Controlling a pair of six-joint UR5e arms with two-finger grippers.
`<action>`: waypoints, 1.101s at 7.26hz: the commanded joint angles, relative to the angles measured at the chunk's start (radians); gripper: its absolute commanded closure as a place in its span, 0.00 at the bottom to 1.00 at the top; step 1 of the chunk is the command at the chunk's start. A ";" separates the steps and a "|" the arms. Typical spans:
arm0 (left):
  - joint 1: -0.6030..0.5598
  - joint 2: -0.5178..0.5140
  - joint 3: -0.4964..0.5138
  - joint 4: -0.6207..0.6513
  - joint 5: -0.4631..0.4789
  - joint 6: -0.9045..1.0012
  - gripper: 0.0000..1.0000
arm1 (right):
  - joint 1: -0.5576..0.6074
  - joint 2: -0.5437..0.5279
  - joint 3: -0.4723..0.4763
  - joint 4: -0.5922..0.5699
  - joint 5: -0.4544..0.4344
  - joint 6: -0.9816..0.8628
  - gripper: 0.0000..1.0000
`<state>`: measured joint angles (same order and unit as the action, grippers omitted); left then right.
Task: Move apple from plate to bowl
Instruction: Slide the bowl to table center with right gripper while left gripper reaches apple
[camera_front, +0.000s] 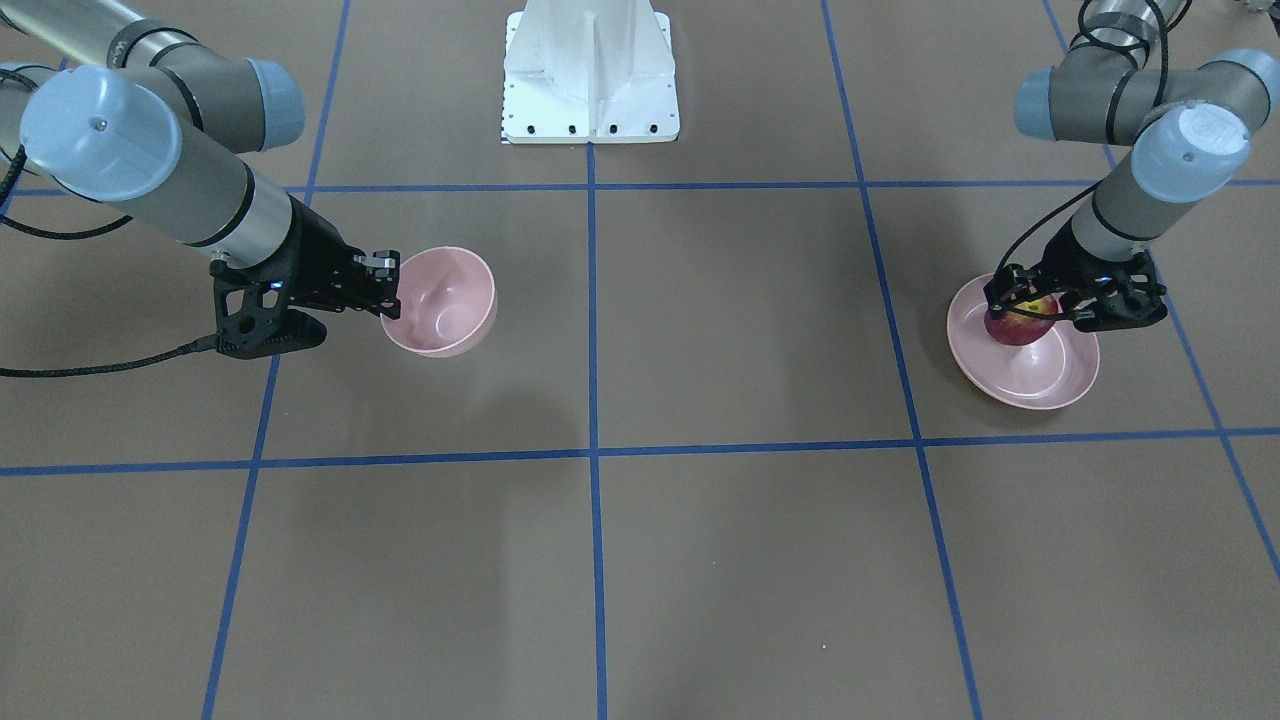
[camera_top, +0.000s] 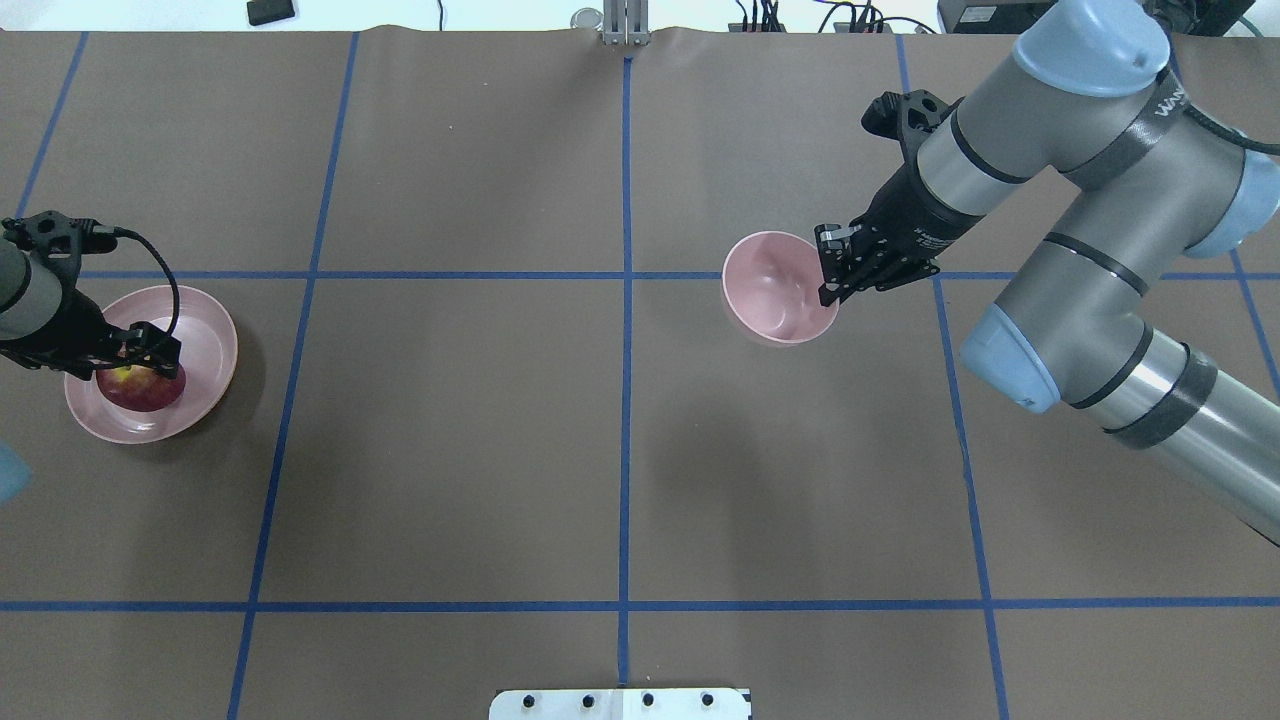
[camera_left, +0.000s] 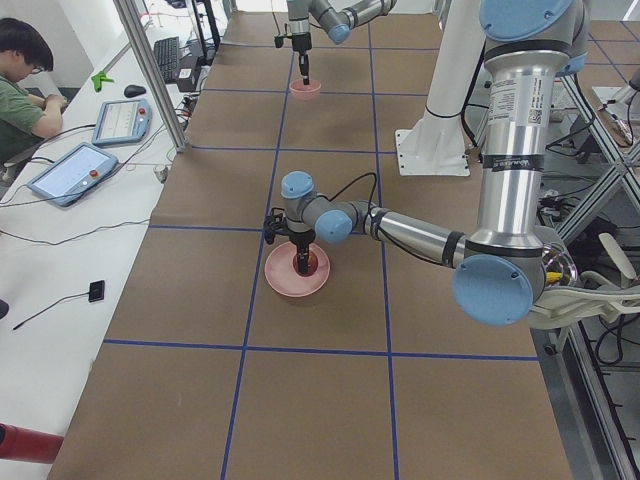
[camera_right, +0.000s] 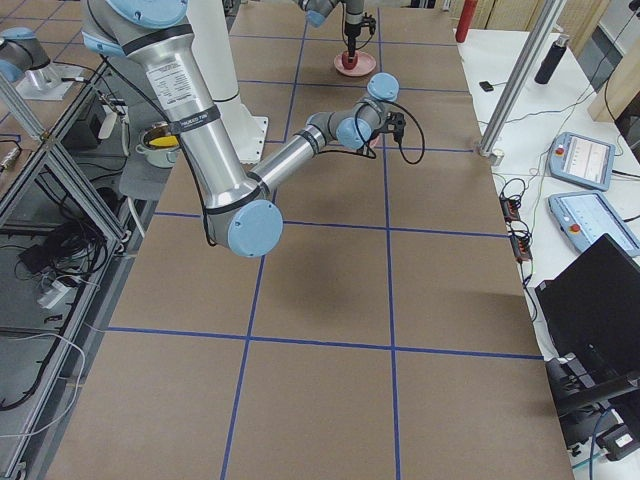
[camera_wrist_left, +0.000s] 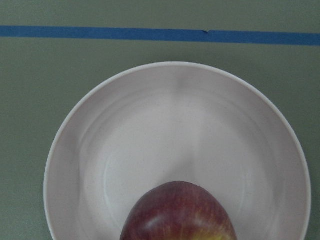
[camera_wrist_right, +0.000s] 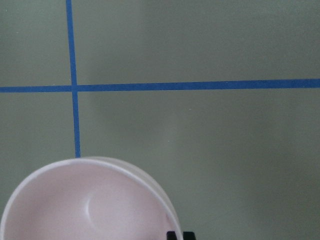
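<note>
The dark red apple (camera_front: 1018, 328) (camera_top: 142, 391) sits on the wide pink plate (camera_front: 1040, 376) (camera_top: 206, 330) at my left end of the table. My left gripper (camera_front: 1030, 312) (camera_top: 135, 366) comes down over the apple with a finger on each side and is wide open. In the left wrist view the apple (camera_wrist_left: 179, 212) fills the bottom edge over the plate (camera_wrist_left: 150, 125). My right gripper (camera_front: 390, 290) (camera_top: 828, 270) is shut on the rim of the small deep pink bowl (camera_front: 445, 300) (camera_top: 775, 290) (camera_wrist_right: 85, 205). It holds the bowl tilted above the table.
The robot's white base (camera_front: 590, 80) (camera_top: 620, 703) stands at the table's middle edge. Blue tape lines (camera_top: 625, 400) divide the brown table top. An operator (camera_left: 20, 90) sits at a side desk with tablets (camera_left: 75, 170), beyond the table's far edge.
</note>
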<state>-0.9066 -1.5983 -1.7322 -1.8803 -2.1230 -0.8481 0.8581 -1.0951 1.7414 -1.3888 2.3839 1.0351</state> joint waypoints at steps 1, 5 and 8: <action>0.017 -0.006 0.016 -0.010 0.003 -0.003 0.06 | -0.030 0.044 0.003 -0.056 -0.037 0.000 1.00; 0.003 0.007 -0.103 0.068 -0.008 -0.002 1.00 | -0.102 0.060 -0.002 -0.056 -0.112 0.042 1.00; 0.002 -0.121 -0.256 0.407 -0.006 0.001 1.00 | -0.180 0.217 -0.165 -0.067 -0.201 0.066 1.00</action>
<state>-0.9041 -1.6598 -1.9460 -1.5814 -2.1296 -0.8436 0.7059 -0.9522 1.6622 -1.4557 2.2132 1.0938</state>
